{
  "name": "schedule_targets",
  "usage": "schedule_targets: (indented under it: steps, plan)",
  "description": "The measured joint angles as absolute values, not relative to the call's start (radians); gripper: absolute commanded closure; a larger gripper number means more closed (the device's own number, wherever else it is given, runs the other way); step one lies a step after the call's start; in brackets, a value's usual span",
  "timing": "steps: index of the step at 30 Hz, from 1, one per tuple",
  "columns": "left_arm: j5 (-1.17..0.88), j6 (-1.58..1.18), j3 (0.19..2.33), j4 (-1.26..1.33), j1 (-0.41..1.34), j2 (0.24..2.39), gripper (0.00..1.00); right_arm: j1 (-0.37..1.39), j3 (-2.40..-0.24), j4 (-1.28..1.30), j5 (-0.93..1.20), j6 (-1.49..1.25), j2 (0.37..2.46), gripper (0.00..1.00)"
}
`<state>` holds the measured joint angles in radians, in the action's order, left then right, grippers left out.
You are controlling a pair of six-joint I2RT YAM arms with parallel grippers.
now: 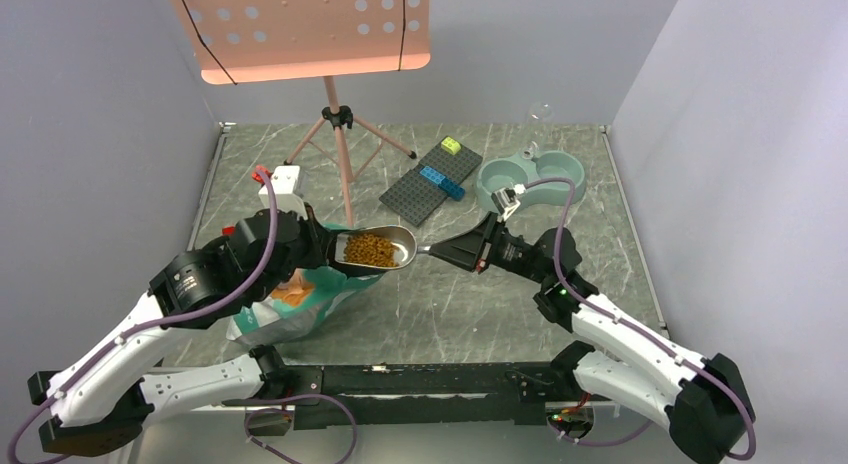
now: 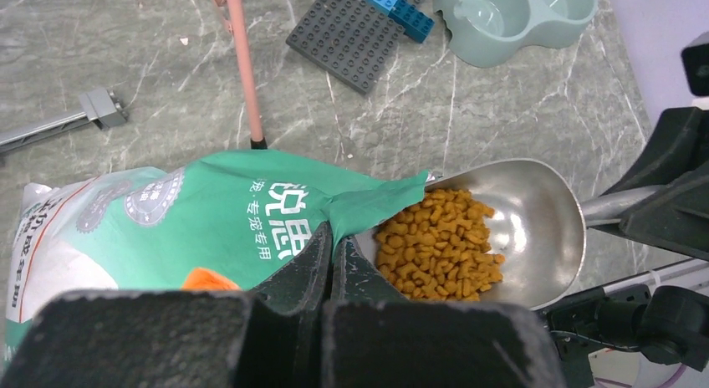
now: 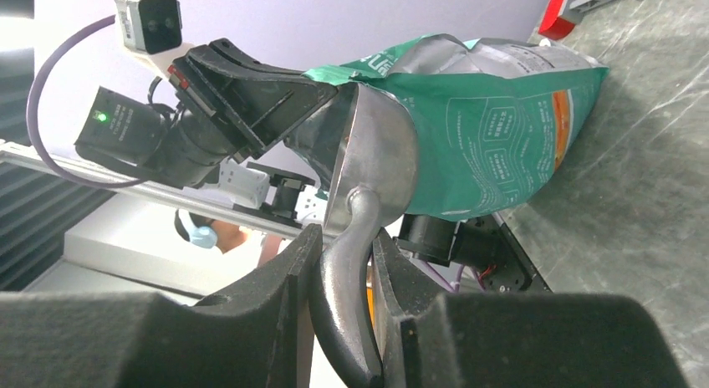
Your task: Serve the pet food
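Top external: right pincer [image 1: 432, 250] clamps scoop [image 1: 402, 246] holding pet food [image 1: 368, 250]; left pincer [image 1: 326, 247] pinches bag [image 1: 298, 312].

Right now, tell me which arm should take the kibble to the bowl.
Right. The right gripper clamps the scoop by its handle, the pet food lies in it, and the double bowl sits on that arm's side. The left gripper is busy, shut on the bag's edge.

bare table [image 1: 450, 296] toward bowl [image 1: 535, 184], baseplate [image 1: 420, 189] flanking
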<state>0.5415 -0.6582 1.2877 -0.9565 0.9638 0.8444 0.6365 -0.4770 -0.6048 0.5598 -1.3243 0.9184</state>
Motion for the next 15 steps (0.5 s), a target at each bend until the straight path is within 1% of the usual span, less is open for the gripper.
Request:
schedule_targets:
  steps: [7,15]
  plan:
    - [0.602,-0.705,1.326,-1.003,0.966,0.880,1.00,0.546,-0.477,-0.481,0.597,-1.312,0.807,1.00]
    - [0.670,-0.778,1.363,-1.048,0.973,0.937,1.00,0.471,-0.494,-0.357,0.630,-1.309,0.739,1.00]
